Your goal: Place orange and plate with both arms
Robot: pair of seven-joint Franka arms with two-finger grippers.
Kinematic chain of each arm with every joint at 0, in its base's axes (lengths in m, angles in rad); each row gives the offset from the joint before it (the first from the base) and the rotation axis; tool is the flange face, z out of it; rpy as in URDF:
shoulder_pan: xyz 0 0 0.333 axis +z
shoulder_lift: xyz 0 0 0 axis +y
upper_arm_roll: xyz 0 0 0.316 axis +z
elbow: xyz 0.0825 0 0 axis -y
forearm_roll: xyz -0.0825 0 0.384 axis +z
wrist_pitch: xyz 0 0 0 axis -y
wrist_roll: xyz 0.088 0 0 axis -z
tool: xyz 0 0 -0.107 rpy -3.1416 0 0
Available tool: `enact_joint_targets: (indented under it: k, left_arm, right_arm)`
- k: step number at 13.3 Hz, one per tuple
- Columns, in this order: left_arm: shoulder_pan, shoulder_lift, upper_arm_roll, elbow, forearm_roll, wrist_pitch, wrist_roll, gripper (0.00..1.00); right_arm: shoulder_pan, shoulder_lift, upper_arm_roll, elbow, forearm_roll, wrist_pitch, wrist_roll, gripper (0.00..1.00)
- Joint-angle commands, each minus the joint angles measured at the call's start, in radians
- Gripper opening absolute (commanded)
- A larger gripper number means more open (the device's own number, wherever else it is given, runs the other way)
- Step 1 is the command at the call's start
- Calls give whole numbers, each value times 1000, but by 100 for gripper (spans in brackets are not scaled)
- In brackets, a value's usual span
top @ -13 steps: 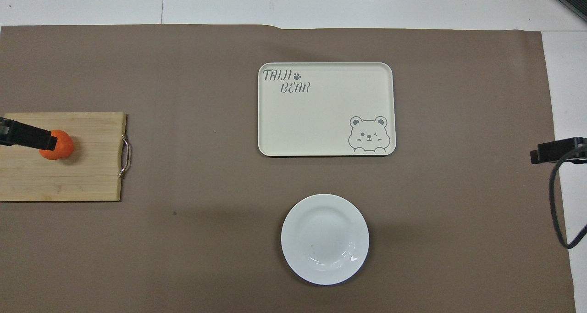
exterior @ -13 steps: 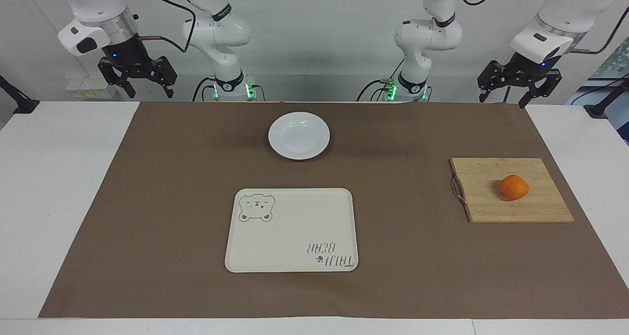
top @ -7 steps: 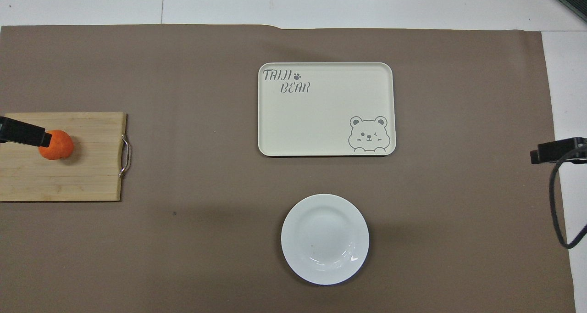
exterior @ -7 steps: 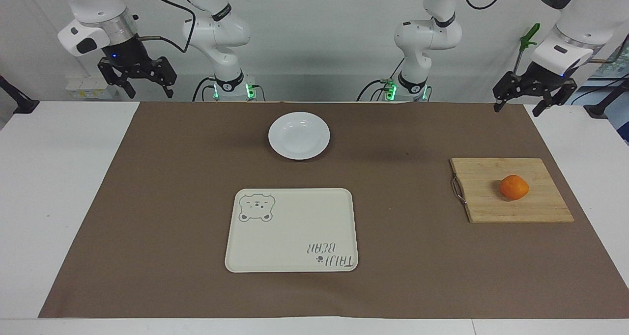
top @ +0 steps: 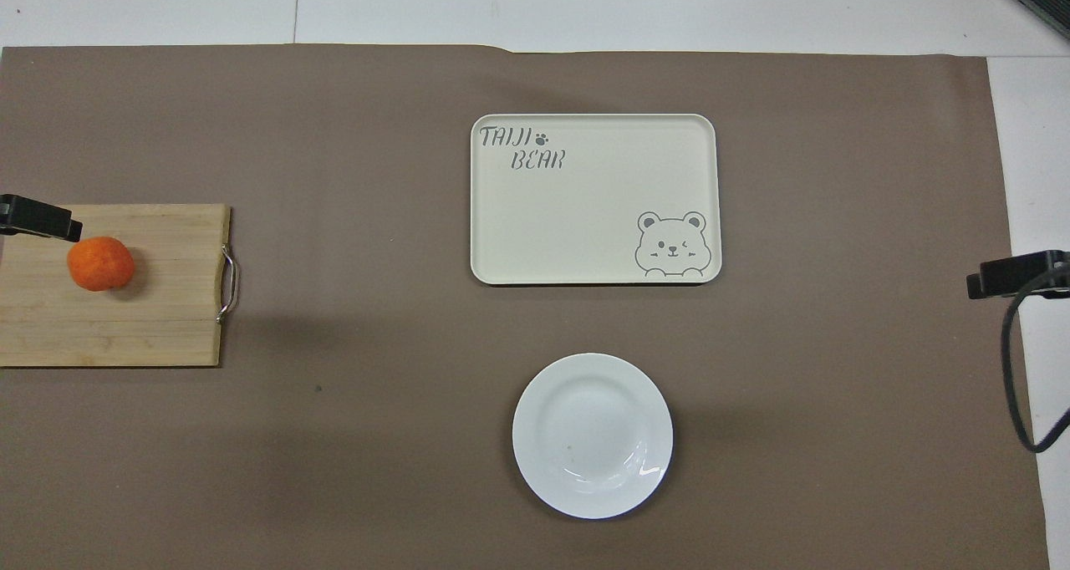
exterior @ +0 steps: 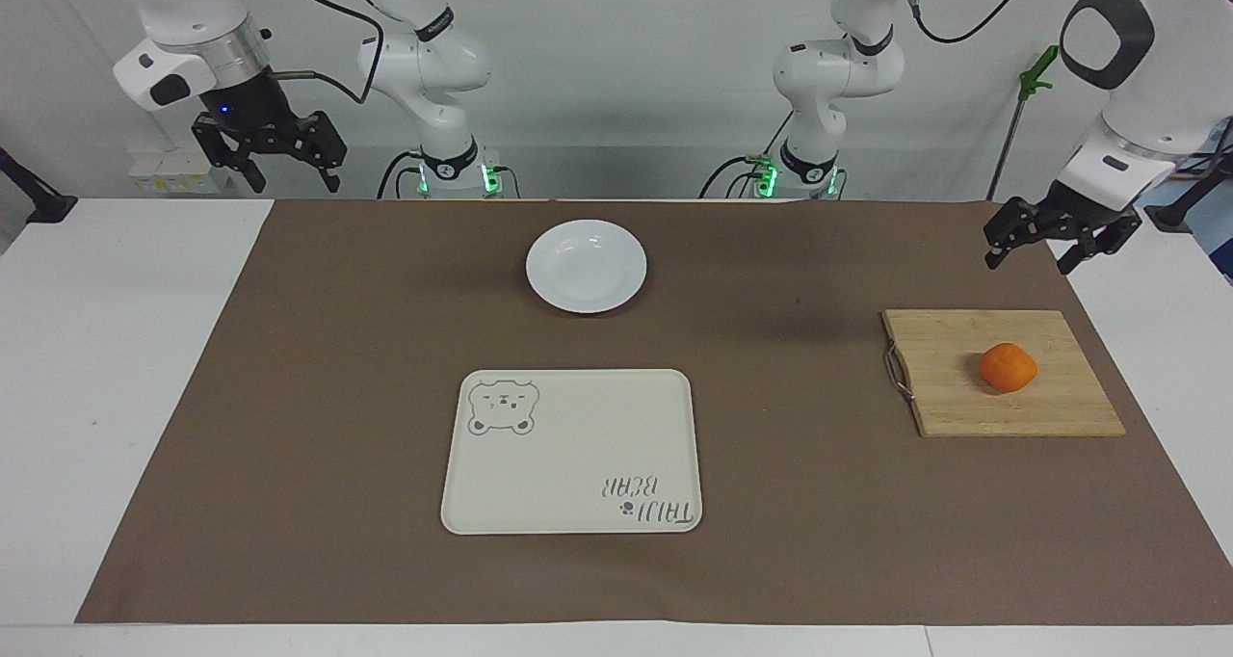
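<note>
The left hand (exterior: 1053,238) hangs in the air over the brown mat at its own end of the table, fingers spread, nothing in them, and not touching anything. Its target, the orange (exterior: 1009,367), sits on the wooden cutting board (exterior: 1002,402), well clear of the board's metal handle. The plate (exterior: 586,265) lies bare on the mat close to the robots, with the cream bear tray (exterior: 571,452) farther out from it. The right hand (exterior: 268,151) waits up high at the other end, fingers spread too, holding nothing.

So this looks like the very start: neither thing picked up yet, and the left arm seems lined up for the orange. To do it well, I'd say bring the hand squarely above the fruit first, then drop straight down with the fingers kept wide, one on each side of its middle. A round fruit can roll on a smooth board, so a gentle, centred squeeze should beat a fast one. The plate is shallow and glossy; its raised rim looks like the only real purchase for the right hand.
</note>
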Motion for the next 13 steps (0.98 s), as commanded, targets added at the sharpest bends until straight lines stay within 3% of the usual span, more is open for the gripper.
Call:
enact_joint_targets:
  k: [1,4,13]
  left_arm:
    - [43,54,-8,-24,-18,100,41,100]
    - [74,137,-8,-31,-18,200,53,100]
    - [114,133,-5,-212,-18,381,-8,100]
  right_arm:
    - [-10,-27,10,-31,-27,2,15,100]
    - [-10,-27,10,-32,-27,1,15,100]
    - [-12,-27,9,-31,-21,1,13,100]
